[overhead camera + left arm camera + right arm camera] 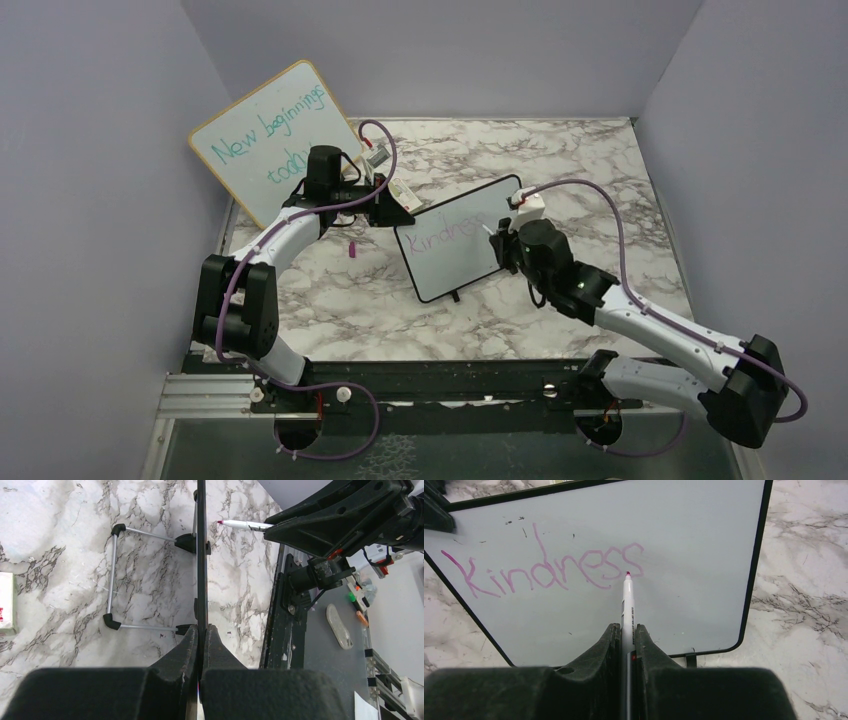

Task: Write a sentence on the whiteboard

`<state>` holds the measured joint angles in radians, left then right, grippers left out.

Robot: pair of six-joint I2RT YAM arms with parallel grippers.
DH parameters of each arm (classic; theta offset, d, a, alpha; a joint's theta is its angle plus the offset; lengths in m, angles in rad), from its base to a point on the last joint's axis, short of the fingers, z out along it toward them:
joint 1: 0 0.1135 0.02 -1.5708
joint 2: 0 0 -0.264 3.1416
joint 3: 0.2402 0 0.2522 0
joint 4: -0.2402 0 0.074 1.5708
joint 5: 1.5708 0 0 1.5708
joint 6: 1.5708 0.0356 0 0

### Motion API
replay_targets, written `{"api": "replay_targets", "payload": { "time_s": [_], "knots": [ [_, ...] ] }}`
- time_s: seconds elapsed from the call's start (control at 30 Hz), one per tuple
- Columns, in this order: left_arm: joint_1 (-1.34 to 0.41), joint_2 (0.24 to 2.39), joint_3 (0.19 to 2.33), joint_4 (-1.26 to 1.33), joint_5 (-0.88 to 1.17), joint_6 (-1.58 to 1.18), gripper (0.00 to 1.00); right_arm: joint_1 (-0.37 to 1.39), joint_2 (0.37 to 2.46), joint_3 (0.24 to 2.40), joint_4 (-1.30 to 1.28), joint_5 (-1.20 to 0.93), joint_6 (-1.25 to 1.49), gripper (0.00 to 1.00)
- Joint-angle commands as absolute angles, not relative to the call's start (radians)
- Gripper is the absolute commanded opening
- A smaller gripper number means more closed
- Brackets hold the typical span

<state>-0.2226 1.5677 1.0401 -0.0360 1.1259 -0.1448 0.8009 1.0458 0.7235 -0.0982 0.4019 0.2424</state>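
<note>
Nearest, my right pincer (pixel 626 645), pinching the marker (pixel 627 605): axis square to the whiteboard (pixel 704 540), tip just off its face at the last letter of the sentence (pixel 549 570). My left pincer (pixel 201 647) clamps the whiteboard's edge; blank face lies right of that word.

on my left wrist feed i see the left gripper (pixel 201 631) pinching the whiteboard (pixel 201 555), seen edge-on. its wire stand (pixel 114 575) splays left over the marble table (pixel 60 530). a pink-tipped marker (pixel 245 525) points in from the right, tip just short.
</note>
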Motion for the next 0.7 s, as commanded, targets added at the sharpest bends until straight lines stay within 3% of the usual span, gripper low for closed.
{"api": "replay_targets", "payload": {
  "time_s": [0.0, 0.37, 0.67],
  "knots": [
    [-0.239, 1.611, 1.026, -0.117, 1.079, -0.102, 0.0, 0.798, 0.986, 0.7, -0.094, 0.381, 0.242, 0.0],
    [-0.235, 1.61, 1.031, -0.129, 1.065, -0.103, 0.0, 0.862, 0.929, 0.662, -0.126, 0.407, 0.236, 0.0],
    [-0.234, 1.597, 1.03, -0.132, 1.056, -0.111, 0.0, 1.065, 0.965, 0.63, -0.087, 0.56, 0.248, 0.0]
  ]
}}
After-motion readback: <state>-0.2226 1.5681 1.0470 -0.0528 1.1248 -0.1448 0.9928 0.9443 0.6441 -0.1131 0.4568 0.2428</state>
